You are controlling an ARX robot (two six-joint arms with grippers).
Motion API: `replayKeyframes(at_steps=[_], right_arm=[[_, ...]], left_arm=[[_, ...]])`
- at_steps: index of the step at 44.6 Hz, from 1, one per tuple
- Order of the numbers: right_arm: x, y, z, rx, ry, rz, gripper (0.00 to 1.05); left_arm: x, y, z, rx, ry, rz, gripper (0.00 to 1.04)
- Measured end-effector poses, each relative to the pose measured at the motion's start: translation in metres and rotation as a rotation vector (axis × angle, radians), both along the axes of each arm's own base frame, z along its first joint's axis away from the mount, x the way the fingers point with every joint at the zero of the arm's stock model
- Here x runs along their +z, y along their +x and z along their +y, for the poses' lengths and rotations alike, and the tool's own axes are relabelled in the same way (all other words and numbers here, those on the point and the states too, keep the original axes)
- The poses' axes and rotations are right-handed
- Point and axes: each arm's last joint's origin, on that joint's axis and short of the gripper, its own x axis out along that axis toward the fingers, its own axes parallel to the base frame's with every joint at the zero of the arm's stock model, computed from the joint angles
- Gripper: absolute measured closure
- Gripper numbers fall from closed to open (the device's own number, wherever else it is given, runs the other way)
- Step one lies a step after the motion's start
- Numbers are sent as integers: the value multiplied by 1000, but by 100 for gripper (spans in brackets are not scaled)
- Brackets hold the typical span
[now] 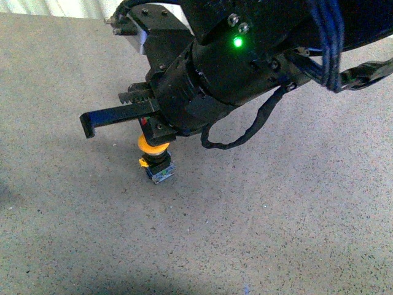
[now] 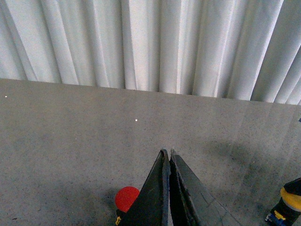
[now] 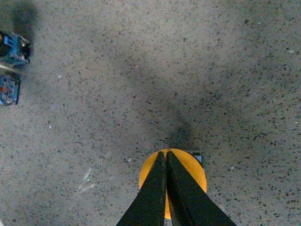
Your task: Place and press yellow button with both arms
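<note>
The yellow button (image 1: 153, 146) stands upright on the speckled grey floor, its orange-yellow cap on a black collar and a bluish base block (image 1: 161, 173). My right arm (image 1: 245, 55) reaches over it from the upper right. In the right wrist view my right gripper (image 3: 166, 153) is shut, with its tips over the upper edge of the yellow cap (image 3: 190, 172). I cannot tell whether they touch it. My left gripper (image 2: 167, 153) is shut and empty above bare floor. The yellow button (image 2: 292, 198) shows at the edge of the left wrist view, well apart from it.
A red button (image 2: 127, 197) sits close beside the left fingers. Two small bluish blocks (image 3: 14, 47) (image 3: 8, 89) lie on the floor away from the right gripper. White pleated curtains (image 2: 150, 42) close off the far side of the floor.
</note>
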Motion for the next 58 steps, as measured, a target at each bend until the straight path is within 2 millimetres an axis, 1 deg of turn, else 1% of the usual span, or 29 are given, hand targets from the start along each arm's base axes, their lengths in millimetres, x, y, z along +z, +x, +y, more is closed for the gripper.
replayKeyframes(at_steps=[3,5,8,12,14,15,16,17,18,19,20,22,25,28,32,34,41,50,58], right_arm=[[8,1,-7,-35,26,-16,103],[16,1,-16,-72,44,-33,103],[33,3,-32,-131,75,-79,103],[67,1,-61,-227,129,-181,103],[87,-7,-80,-289,152,-262,103],[93,-11,-86,-302,162,-288,102],[101,-18,-94,-326,176,-334,98],[105,-24,-98,-359,161,-412,100],[108,-29,-102,-410,142,-503,104],[111,-37,-108,-472,122,-622,103],[113,-42,-113,-510,111,-698,103],[112,-54,-121,-569,99,-804,103],[104,-72,-136,-599,95,-887,103],[91,-87,-148,-602,69,-892,103],[78,-100,-157,-590,54,-876,103],[72,-111,-163,-586,47,-872,103],[65,-130,-174,-587,43,-882,103],[52,-159,-188,-589,39,-882,103],[46,-172,-193,-586,39,-879,103]], left_arm=[[0,0,0,0,0,0,103],[0,0,0,0,0,0,103],[0,0,0,0,0,0,103],[0,0,0,0,0,0,103],[0,0,0,0,0,0,103],[0,0,0,0,0,0,103],[0,0,0,0,0,0,103],[0,0,0,0,0,0,103],[0,0,0,1,0,0,103],[0,0,0,0,0,0,103],[0,0,0,0,0,0,103],[0,0,0,0,0,0,103],[0,0,0,0,0,0,103],[0,0,0,0,0,0,103],[0,0,0,0,0,0,103],[0,0,0,0,0,0,103],[0,0,0,0,0,0,103],[0,0,0,0,0,0,103],[0,0,0,0,0,0,103]])
